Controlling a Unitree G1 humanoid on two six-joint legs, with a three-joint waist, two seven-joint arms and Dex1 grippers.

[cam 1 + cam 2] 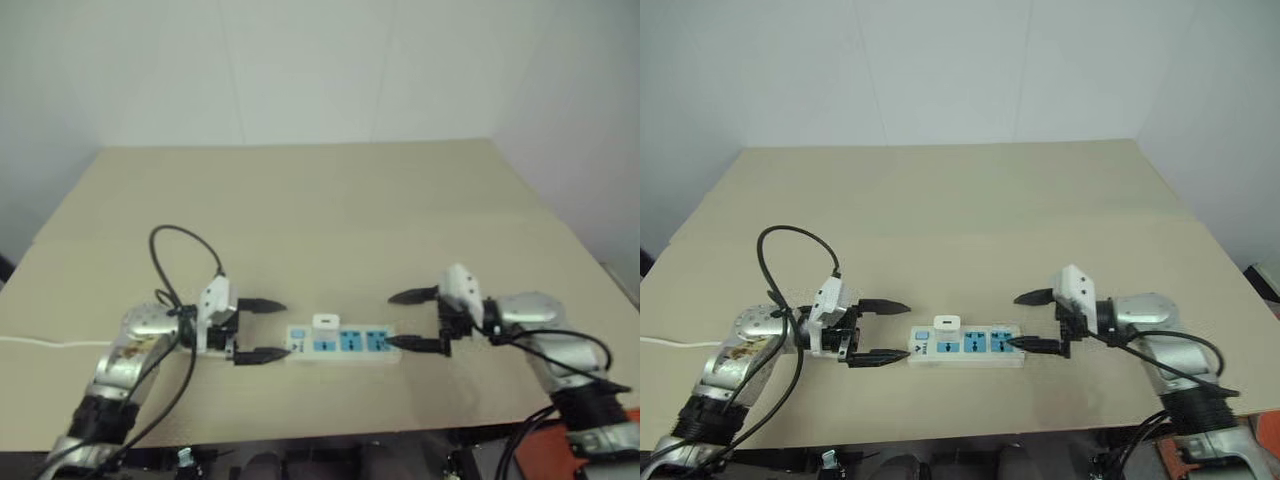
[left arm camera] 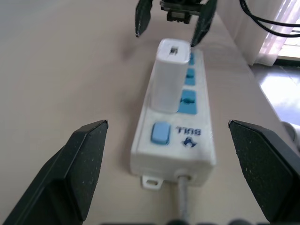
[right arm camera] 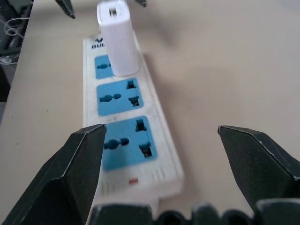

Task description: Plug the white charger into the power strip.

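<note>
Soft, even room light falls on the beige tabletop in the head views, which look slightly hazy, with only faint shadows under the arms and the power strip. In the left wrist view daylight glares from a bright window area at one edge, and the far end of the strip goes soft. In both wrist views the near black fingers are large and blurred, while the white charger stays fairly sharp.

Smooth, slightly glossy white plastic forms the charger and power strip on a matt beige table.
</note>
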